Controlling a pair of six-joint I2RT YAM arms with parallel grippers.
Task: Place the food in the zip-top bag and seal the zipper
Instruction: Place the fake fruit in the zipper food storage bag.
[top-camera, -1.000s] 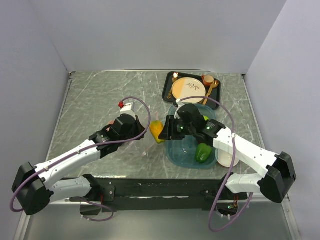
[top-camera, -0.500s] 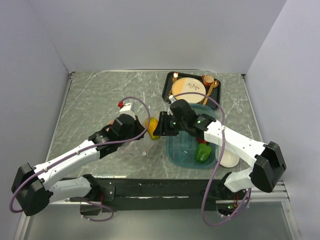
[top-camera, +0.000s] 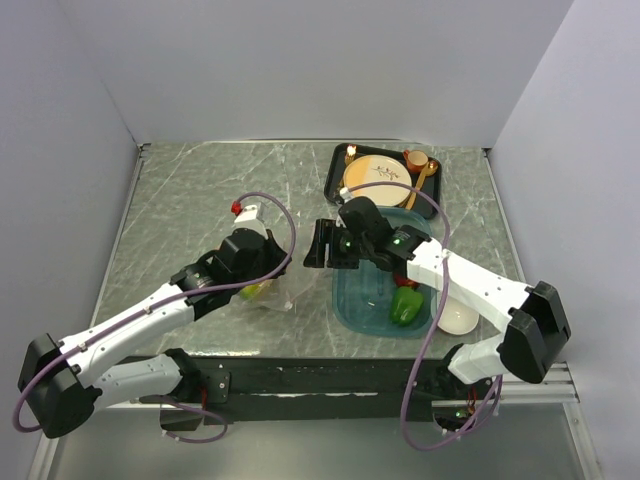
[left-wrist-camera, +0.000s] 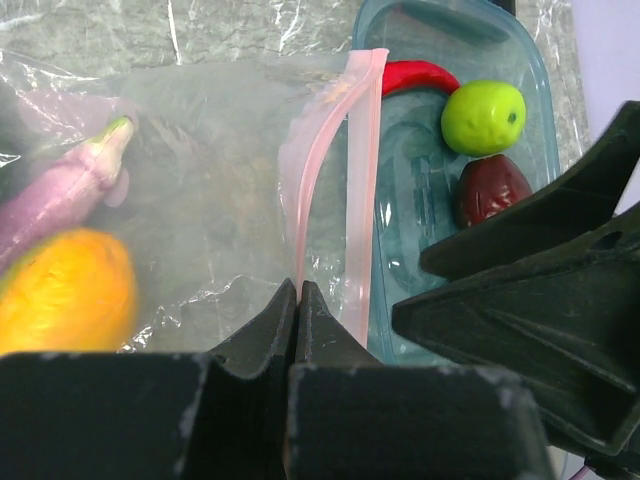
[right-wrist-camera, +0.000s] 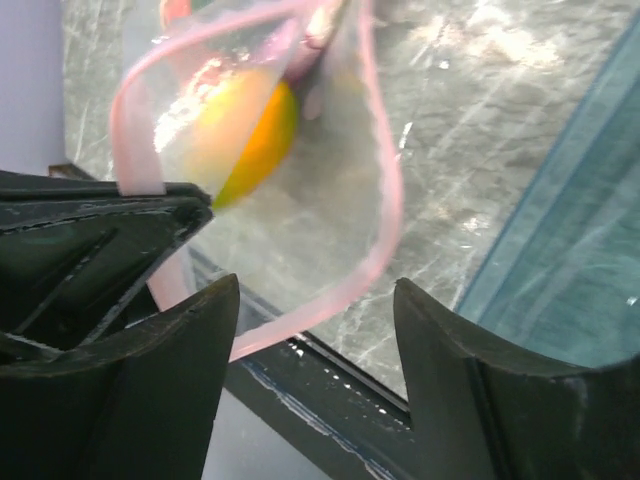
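The clear zip-top bag (left-wrist-camera: 200, 180) lies left of the teal tray, and my left gripper (left-wrist-camera: 298, 292) is shut on its pink zipper (left-wrist-camera: 360, 180), holding the mouth open. Inside the bag are a purple eggplant (left-wrist-camera: 60, 195) and a yellow-orange piece (left-wrist-camera: 65, 290), the latter also seen through the open mouth (right-wrist-camera: 245, 130). My right gripper (right-wrist-camera: 315, 300) stands open and holds nothing at the bag's mouth (top-camera: 316, 245). More food sits in the tray: a green pepper (top-camera: 405, 305), a red chili (left-wrist-camera: 415, 75), a green lime (left-wrist-camera: 484, 117) and a dark red piece (left-wrist-camera: 493, 190).
The teal oval tray (top-camera: 360, 300) sits right of the bag. Behind it is a black tray with a tan plate (top-camera: 375, 175), gold cutlery and a small cup. A white bowl (top-camera: 458, 318) stands by the tray's near right. Grey walls enclose the marbled table.
My right gripper carried the yellow-orange piece left to the bag's mouth and opened; the piece now lies inside the bag. The left gripper kept its hold and shifted slightly.
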